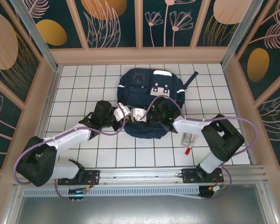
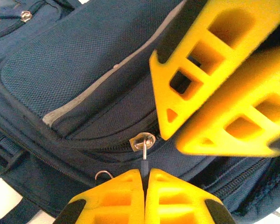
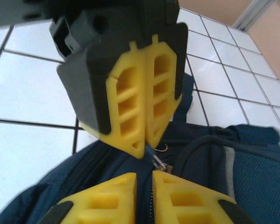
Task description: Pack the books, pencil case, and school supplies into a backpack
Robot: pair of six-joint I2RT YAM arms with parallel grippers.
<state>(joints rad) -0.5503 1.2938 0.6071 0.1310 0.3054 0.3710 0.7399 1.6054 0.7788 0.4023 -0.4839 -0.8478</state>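
Backpack [image 1: 141, 88]: navy, grey-striped, silver zipper pull [image 2: 144, 145]

The counter [image 1: 84, 93] has white square tiles with thin dark lines. A tan ledge [image 1: 140, 55] goes around the counter's back and sides. Above it, dark wall panels [image 1: 116, 28] show gold ovals [image 1: 51, 31] and pale plant drawings. A grey metal rail [image 1: 144, 173] runs along the counter's near edge.

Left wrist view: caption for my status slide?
Left tool pinches the zipper pull on the navy backpack; the right tool, slightly open, sits just beside it.
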